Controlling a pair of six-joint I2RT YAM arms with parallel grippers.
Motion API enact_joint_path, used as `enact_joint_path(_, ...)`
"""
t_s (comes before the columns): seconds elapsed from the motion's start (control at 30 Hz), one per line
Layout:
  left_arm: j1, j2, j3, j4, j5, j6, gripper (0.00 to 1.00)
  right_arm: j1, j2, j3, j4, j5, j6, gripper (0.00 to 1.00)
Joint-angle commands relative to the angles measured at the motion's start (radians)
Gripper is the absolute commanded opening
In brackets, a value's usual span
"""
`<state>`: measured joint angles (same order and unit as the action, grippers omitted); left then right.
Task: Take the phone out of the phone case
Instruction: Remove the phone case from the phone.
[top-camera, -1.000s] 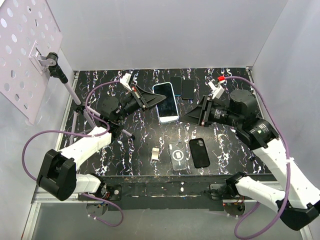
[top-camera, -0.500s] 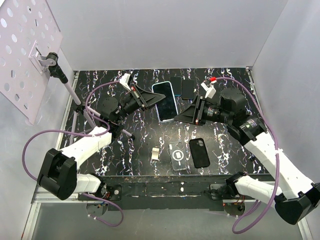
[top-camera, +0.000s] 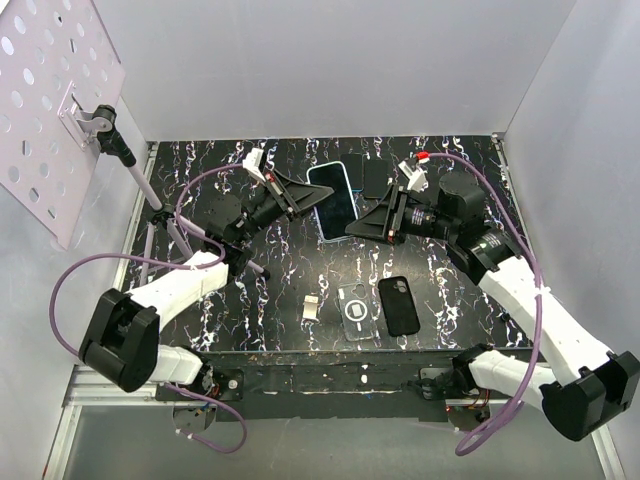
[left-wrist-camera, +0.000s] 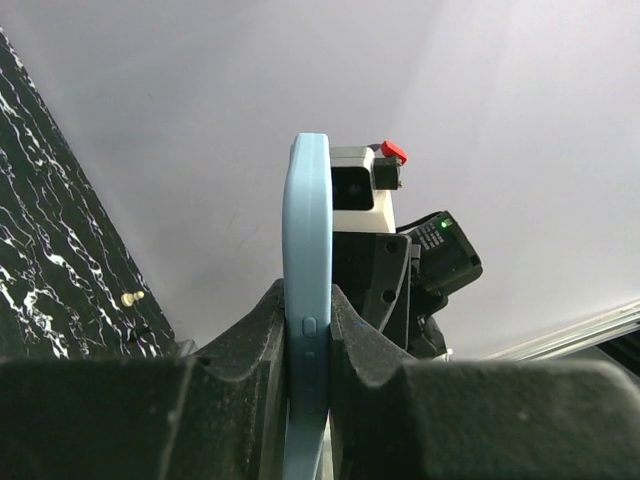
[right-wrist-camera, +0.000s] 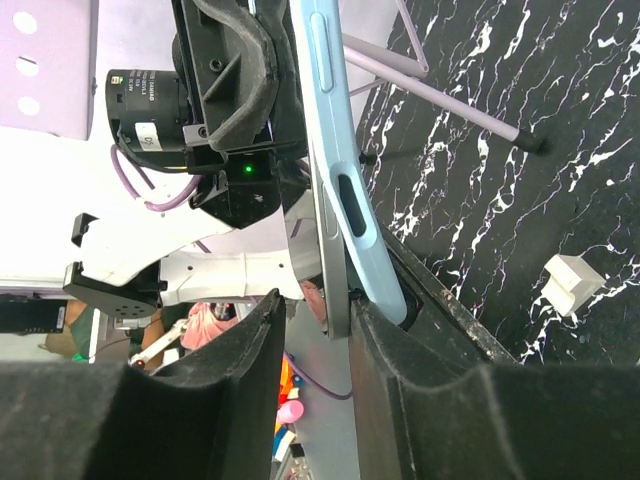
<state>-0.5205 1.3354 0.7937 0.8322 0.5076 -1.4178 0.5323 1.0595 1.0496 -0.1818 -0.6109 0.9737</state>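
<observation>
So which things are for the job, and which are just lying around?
For the job: phone, blue case, left gripper, right gripper.
Lying around: ring-marked case, black case, small white block, dark slab at the back.

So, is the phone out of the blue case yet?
Not out. The blue case wraps the phone in the top view, left gripper shut on its edge. By the right gripper, one corner looks parted from the case.

Left arm (top-camera: 185, 283), jaws clamped, faces right arm (top-camera: 520, 290), jaws part-open.
</observation>
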Motion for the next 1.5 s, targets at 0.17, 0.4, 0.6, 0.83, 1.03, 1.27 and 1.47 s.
enact_joint_path(0.17, -0.069, -0.039, 0.081, -0.107, 0.109, 0.129, 0.29, -0.025, 0.065, -0.039, 0.401, -0.142, 0.17, 0.02)
enact_joint_path(0.4, -0.069, -0.258, 0.023, -0.464, 0.016, 0.497, 0.71, -0.101, 0.045, -0.115, 0.646, -0.22, 0.414, 0.01)
enact_joint_path(0.6, -0.069, -0.326, -0.074, -0.371, 0.014, 0.52, 0.7, -0.117, 0.076, -0.174, 0.898, -0.266, 0.617, 0.01)
enact_joint_path(0.83, -0.07, -0.282, -0.034, -0.355, 0.034, 0.551, 0.52, -0.117, 0.071, -0.215, 0.999, -0.263, 0.706, 0.01)
enact_joint_path(1.03, -0.069, -0.251, -0.019, -0.329, 0.017, 0.528, 0.43, -0.117, 0.05, -0.226, 0.976, -0.259, 0.694, 0.01)
enact_joint_path(1.27, -0.07, -0.246, -0.025, -0.237, 0.086, 0.494, 0.66, -0.117, 0.046, -0.23, 0.93, -0.251, 0.657, 0.01)
enact_joint_path(1.47, -0.07, -0.26, -0.048, -0.239, 0.172, 0.499, 0.72, -0.118, 0.043, -0.23, 0.909, -0.237, 0.642, 0.01)
